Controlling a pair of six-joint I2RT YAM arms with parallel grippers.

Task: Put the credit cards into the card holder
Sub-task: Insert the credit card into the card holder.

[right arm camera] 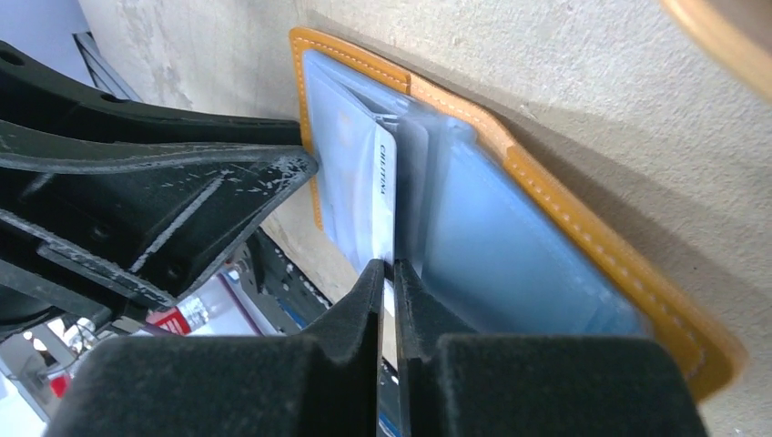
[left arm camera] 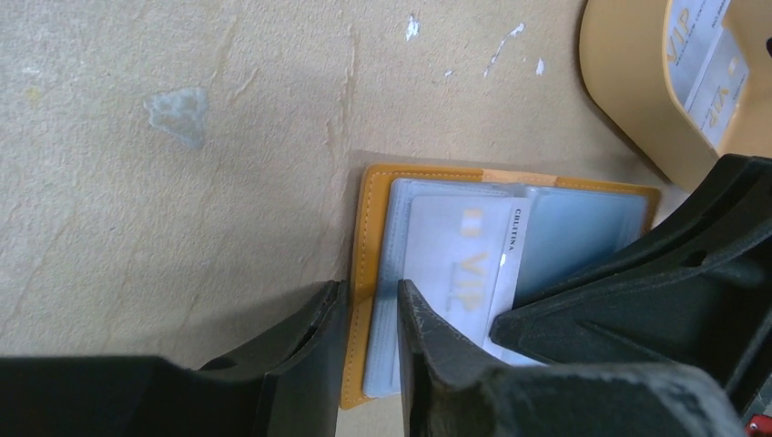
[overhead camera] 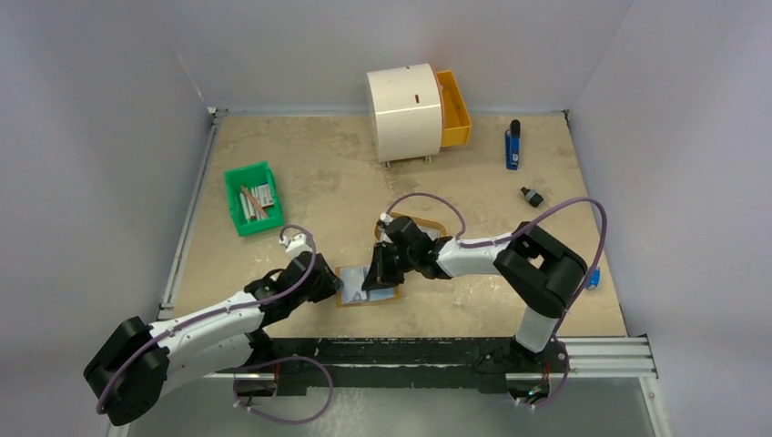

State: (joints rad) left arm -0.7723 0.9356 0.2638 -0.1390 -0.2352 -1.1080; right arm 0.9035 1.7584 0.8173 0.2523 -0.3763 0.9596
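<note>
The flat orange-tan leather-like card holder (left arm camera: 375,228) lies open on the beige counter (left arm camera: 182,228), clear plastic sleeves facing up. The right fingers (right arm camera: 350,319) are closed on a thin pale white credit card (right arm camera: 384,182), its far end among those sleeves. The left fingers (left arm camera: 437,355) stand narrowly parted astride the holder's left edge, gripping nothing.

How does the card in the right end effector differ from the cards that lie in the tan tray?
The held card is clamped by the right end effector; the tray cards lie loose, untouched. The held card rests on the clear sleeves of the open card holder; the tray cards sit inside the tan tray. Both are pale with gold VIP print.
</note>
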